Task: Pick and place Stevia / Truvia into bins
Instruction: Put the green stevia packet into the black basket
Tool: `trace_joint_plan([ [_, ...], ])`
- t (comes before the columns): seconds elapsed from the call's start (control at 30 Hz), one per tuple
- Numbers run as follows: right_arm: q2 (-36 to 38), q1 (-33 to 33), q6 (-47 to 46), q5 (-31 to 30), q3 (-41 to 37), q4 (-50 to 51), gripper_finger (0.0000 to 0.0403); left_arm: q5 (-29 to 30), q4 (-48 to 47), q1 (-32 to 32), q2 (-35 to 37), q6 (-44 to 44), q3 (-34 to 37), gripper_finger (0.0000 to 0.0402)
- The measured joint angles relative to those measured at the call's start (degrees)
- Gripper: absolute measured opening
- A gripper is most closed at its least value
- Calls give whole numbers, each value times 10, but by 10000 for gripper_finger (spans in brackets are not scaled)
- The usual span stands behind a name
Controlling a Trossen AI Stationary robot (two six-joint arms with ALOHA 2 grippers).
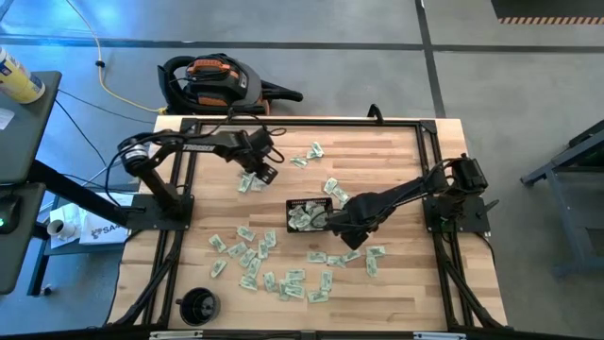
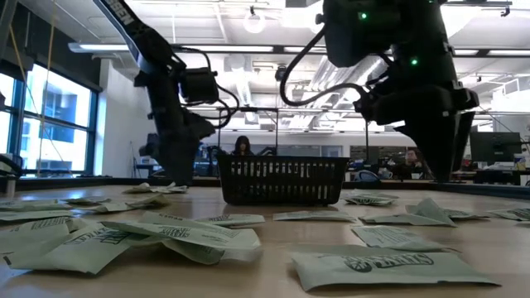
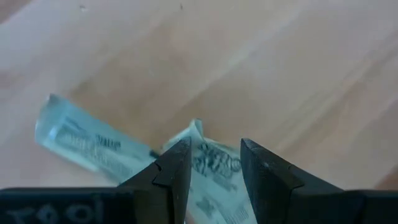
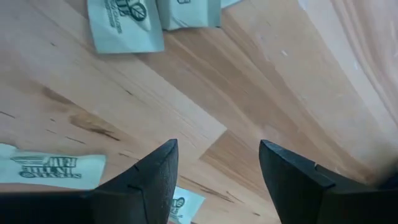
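Many pale green and white Stevia sachets (image 1: 274, 269) lie flat and scattered on the wooden table. A few more lie inside the black mesh bin (image 1: 309, 215) at the table's middle. My left gripper (image 3: 214, 155) is open, pointing down over two sachets (image 1: 250, 182) left of and beyond the bin. One crumpled sachet (image 3: 214, 165) shows in the gap between its fingers; whether they touch it I cannot tell. My right gripper (image 4: 217, 155) hangs open over bare wood just right of the bin, with sachets (image 4: 53, 168) lying around it.
A round black cup-like object (image 1: 198, 304) stands at the near left corner. A black frame (image 1: 429, 151) runs along the table's edges. Beyond the far edge, on the floor, lies an orange and black vacuum (image 1: 222, 80). Bare wood shows at the far right (image 1: 387, 161).
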State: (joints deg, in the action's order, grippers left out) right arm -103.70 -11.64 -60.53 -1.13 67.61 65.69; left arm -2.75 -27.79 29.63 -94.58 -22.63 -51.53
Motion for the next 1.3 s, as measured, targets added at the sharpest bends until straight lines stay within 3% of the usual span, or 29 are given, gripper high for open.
trace_joint_plan([
  [0.37, 0, 0, -10, -14, 0, -7, 216, 5, -6, -1, -44, 18, -5, 159],
  [0.63, 0, 0, -10, -22, 0, -7, 215, 14, -26, 0, -48, 45, -34, 23],
  [0.83, 1, -2, -10, -31, 0, -12, 215, -7, -56, -4, -49, 65, -99, 43],
  [0.97, 8, -22, -15, -48, 0, -18, 209, -40, -69, -23, -26, 102, -142, 20],
  [1.07, 20, -41, -66, -66, 0, -16, 203, -110, -49, -55, -2, 138, -167, 20],
  [1.17, 44, -59, -182, -102, 0, 2, 198, -187, -15, -97, 8, 177, -179, 22],
  [1.3, 88, -76, -306, -146, 0, 22, 195, -183, 36, -168, 3, 183, -183, 22],
])
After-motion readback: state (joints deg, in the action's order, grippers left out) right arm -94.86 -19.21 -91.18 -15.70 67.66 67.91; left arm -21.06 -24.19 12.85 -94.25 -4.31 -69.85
